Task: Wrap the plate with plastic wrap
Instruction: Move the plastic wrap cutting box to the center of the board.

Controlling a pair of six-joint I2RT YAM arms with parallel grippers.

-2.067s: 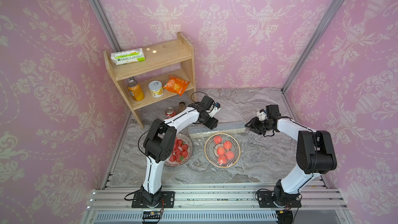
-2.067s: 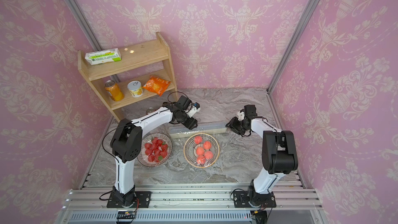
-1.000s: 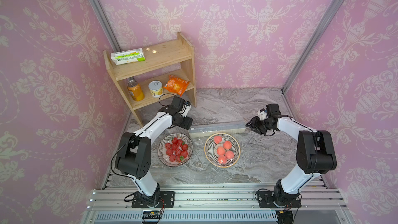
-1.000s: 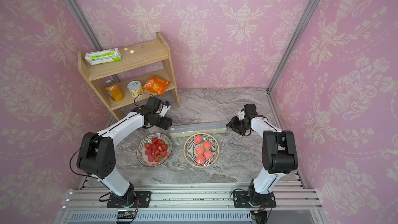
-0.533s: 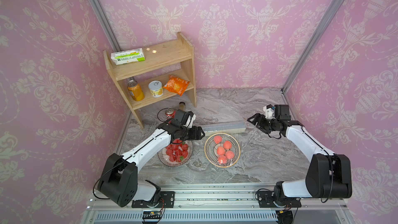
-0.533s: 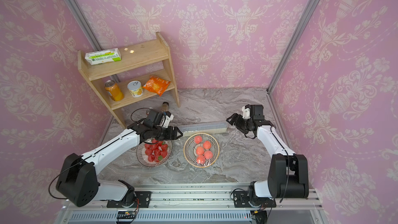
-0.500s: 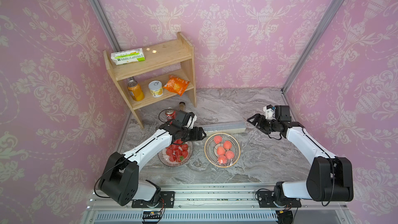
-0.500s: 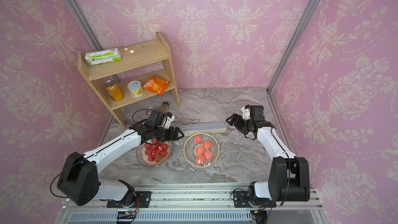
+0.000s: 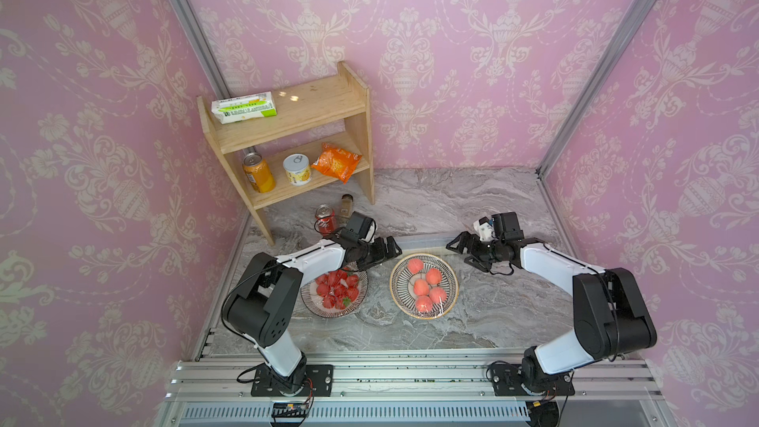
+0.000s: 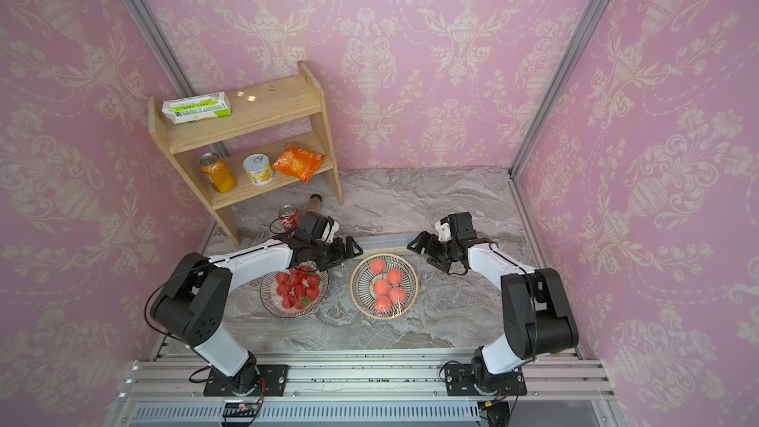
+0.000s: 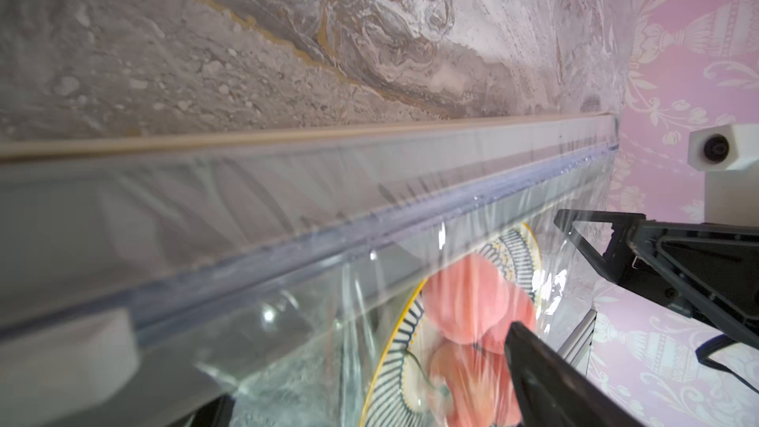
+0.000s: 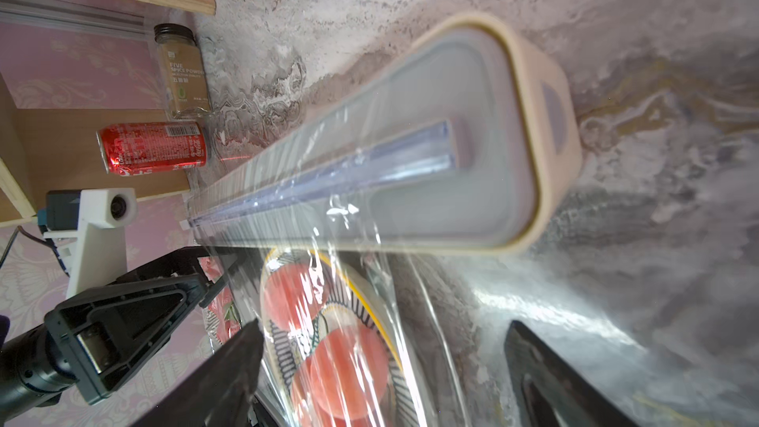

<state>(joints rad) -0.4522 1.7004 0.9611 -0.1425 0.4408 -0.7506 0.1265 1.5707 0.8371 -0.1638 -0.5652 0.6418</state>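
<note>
**Grey marbled table** (image 9: 451, 199): carries every working item in its front half, within reach of both arms.

**Two-tier wooden shelf** (image 9: 316, 106): stands at the table's back left corner, well apart from the work. It plays no part here.

**Long pale grey-white dispenser box** (image 9: 427, 239): lies flat and crosswise, just behind the plate, spanning the gap between the arms. It is judged to be set there so that film drawn forward falls straight over the plate.

**Round striped plate of peach-coloured fruit** (image 9: 395, 294): sits on the table directly in front of the dispenser, between the two sets of fingers. A second round plate of red strawberries (image 9: 328, 316) sits just beside it, under the left forearm.

**Clear glossy plastic wrap** (image 12: 361, 289): runs from the dispenser's slot down over the fruit, creased and glinting. In the wrist views it appears joined to the box, so cutting and tucking are judged outstanding.

**Left fingers** (image 9: 395, 249): spread wide and holding nothing, at the dispenser's left end. Whether they touch the box cannot be told.

**Right fingers** (image 9: 451, 245): likewise spread wide and empty, near the right end. The two sets are judged to be stationed at opposite ends so as to take the film's two edges evenly.

**Red cola can** (image 9: 324, 217) and **small brown spice jar** (image 9: 346, 203): both stand upright near the shelf's foot, behind the left arm.
</note>
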